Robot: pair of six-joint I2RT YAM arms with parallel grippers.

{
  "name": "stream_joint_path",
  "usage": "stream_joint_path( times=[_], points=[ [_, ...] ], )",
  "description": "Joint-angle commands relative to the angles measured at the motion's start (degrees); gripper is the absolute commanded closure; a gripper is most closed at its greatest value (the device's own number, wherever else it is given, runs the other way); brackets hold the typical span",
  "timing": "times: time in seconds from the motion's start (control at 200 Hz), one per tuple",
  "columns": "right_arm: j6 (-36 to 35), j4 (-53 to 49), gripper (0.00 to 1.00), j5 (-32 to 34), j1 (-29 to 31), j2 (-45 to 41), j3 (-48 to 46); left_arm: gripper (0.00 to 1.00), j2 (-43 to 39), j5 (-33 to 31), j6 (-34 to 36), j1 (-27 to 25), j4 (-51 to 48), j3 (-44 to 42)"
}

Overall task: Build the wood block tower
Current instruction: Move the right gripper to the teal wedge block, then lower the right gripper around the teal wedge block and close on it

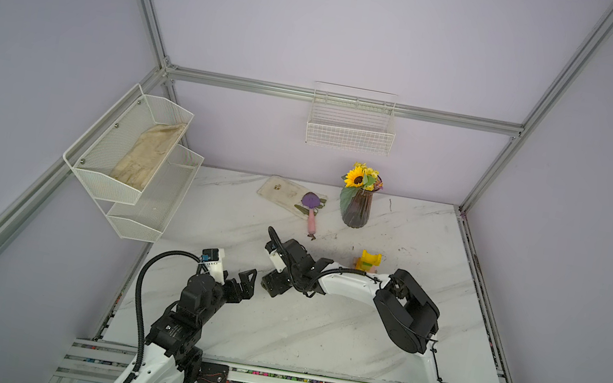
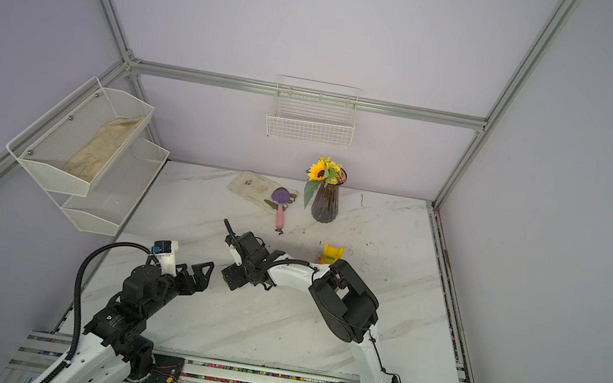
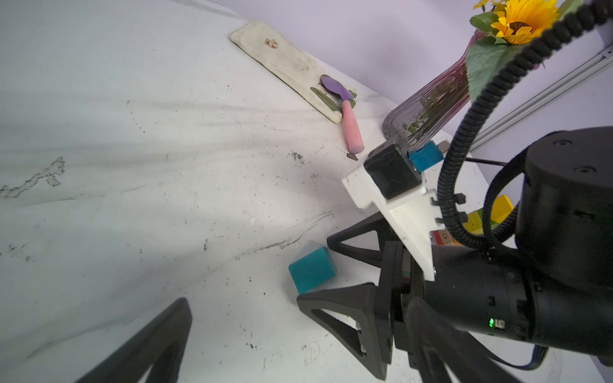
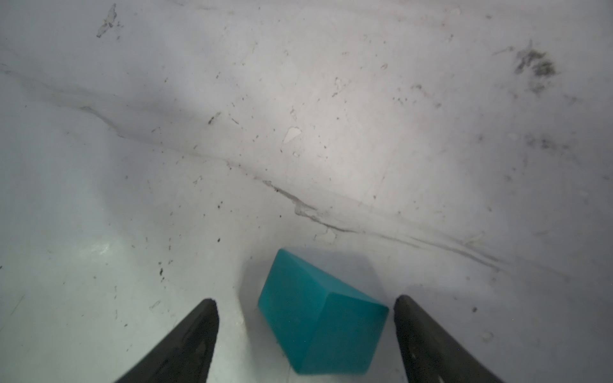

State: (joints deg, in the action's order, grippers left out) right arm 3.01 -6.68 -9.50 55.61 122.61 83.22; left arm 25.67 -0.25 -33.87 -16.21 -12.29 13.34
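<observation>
**Right gripper** (image 4: 305, 300): The jaws stood wide apart, straddling the teal block (image 4: 318, 318). The block was not clamped. It rested on the marble table (image 1: 314, 337). One finger (image 4: 428, 341) stood just beside a corner of the block, and contact there could not be confirmed. The opposite finger (image 4: 185, 341) stood clear, with bare tabletop between it and the block.

**Left gripper** (image 1: 242, 285): The jaws were fully apart and held nothing. It hung above the table, near the right gripper and apart from the block.

**Tower** (image 1: 369, 261): It stood farther back on the table, well apart from the teal block. The right arm partly hid it. A yellow arch sat on top.
</observation>
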Motion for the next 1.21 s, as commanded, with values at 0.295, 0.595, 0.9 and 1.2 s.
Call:
stream_joint_path(
  times=[0.295,0.595,0.9,1.2],
  points=[
    [-2.65,-4.57,0.23,-0.79,-0.6,6.52,4.36,0.0,0.87,0.22,-0.59,0.08,1.84,-0.69],
    [-6.06,-0.55,0.23,-8.43,-0.55,1.38,-2.28,0.0,1.22,0.47,-0.66,0.08,2.19,-0.78],
    [-7.81,-2.79,0.26,-9.79,-0.6,4.13,1.5,0.0,1.58,0.87,-0.76,0.12,2.4,-0.78],
    [-8.15,-1.05,0.3,-11.07,0.11,-0.17,-4.23,0.0,2.01,1.13,-0.85,0.09,2.76,-0.78]
  ],
)
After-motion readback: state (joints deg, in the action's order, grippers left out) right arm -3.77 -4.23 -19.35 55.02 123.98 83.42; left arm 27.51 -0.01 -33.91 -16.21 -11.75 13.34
